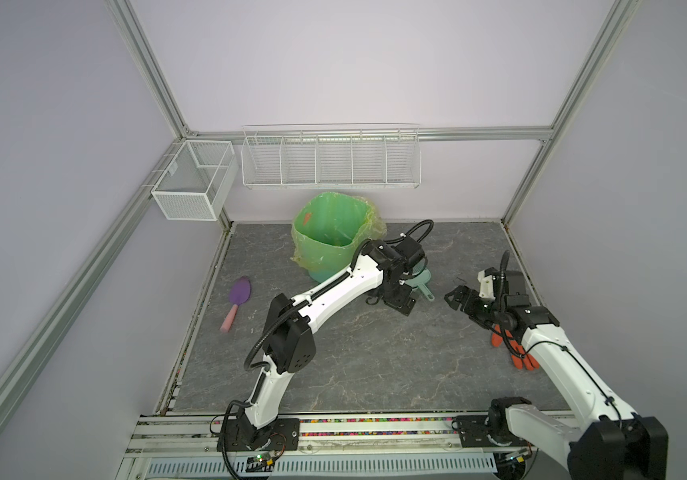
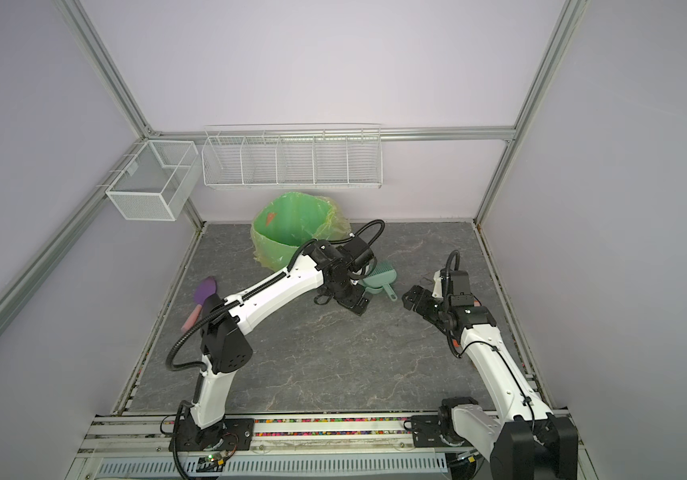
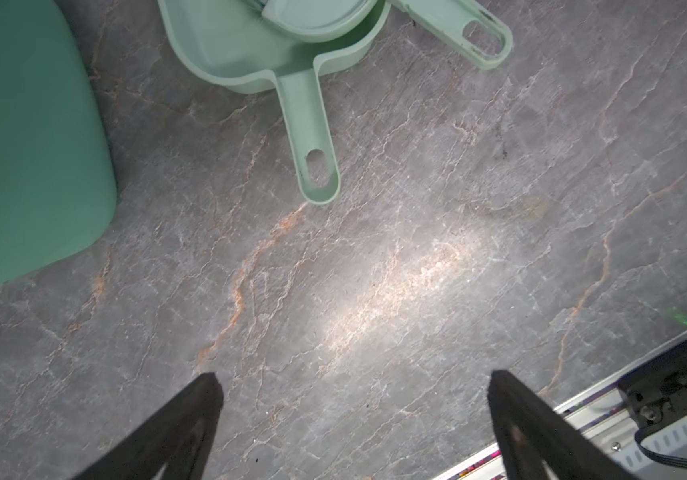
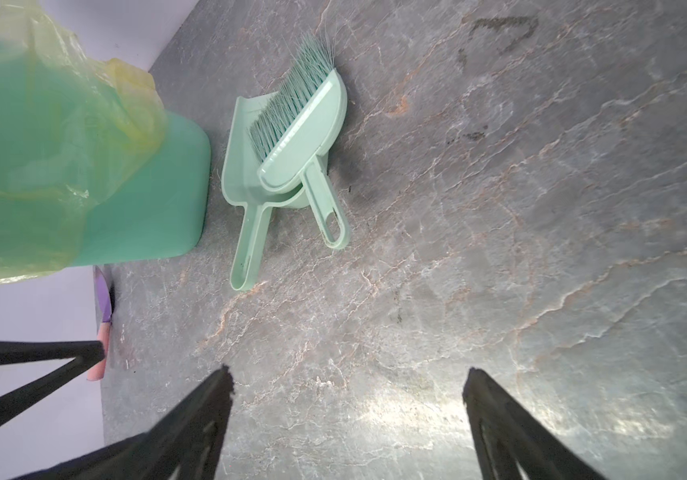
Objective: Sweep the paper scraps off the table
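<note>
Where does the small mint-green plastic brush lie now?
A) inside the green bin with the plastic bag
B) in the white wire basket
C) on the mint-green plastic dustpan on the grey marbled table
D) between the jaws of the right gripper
C: the right wrist view shows the mint-green brush resting on the mint-green dustpan, which lies on the table.
</note>
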Robot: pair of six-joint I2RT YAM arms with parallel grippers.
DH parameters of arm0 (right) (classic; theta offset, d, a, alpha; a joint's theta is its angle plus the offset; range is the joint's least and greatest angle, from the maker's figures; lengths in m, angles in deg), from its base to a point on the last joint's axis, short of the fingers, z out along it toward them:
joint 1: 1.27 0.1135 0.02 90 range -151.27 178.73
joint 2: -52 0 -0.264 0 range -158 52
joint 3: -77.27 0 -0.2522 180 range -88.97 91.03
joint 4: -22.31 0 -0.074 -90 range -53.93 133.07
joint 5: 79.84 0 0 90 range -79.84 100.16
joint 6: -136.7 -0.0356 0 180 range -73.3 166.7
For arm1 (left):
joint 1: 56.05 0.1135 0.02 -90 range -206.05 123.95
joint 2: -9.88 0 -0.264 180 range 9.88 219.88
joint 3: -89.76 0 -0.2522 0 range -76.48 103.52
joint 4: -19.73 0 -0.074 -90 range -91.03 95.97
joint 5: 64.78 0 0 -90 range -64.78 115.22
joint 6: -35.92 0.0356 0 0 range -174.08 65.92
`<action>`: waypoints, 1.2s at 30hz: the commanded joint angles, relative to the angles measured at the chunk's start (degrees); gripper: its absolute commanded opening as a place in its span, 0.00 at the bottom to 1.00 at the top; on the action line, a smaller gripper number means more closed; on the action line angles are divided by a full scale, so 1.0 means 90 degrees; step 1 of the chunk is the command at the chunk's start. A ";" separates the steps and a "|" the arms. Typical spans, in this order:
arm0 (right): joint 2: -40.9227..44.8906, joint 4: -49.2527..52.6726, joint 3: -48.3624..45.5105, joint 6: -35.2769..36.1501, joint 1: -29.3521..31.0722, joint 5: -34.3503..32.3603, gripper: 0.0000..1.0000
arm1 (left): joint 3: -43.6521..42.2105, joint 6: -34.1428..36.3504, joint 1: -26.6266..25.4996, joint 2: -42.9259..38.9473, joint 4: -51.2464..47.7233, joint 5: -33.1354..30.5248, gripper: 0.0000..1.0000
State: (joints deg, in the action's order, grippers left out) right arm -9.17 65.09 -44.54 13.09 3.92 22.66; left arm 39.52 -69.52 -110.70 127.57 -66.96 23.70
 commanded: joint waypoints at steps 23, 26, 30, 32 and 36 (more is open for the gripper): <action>0.0932 0.0959 0.0479 0.1208 -0.0463 -0.2118 0.88 | -0.5544 -0.1368 0.2161 -0.4559 0.2057 -0.2045 1.00; 0.1064 0.0882 0.0346 0.1243 -0.0463 -0.2477 0.88 | -0.5867 -0.1380 0.2415 -0.4864 0.2433 -0.2629 1.00; 0.1235 0.0716 0.0161 0.1265 -0.0465 -0.2901 0.88 | -0.6325 -0.1408 0.2541 -0.5150 0.3199 -0.3772 1.00; 0.1266 0.0635 0.0118 0.1296 -0.0462 -0.3039 0.88 | -0.6600 -0.1231 0.2556 -0.5312 0.3731 -0.4248 1.00; 0.1207 0.0575 0.0118 0.1382 -0.0467 -0.3297 0.88 | -0.7457 -0.0658 0.2814 -0.5636 0.5221 -0.4658 1.00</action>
State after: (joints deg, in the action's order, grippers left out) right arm 1.63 72.02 -42.51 24.07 -0.06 -3.38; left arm -24.06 -78.81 -86.92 78.83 -31.72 -11.99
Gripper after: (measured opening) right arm 0.883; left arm 0.995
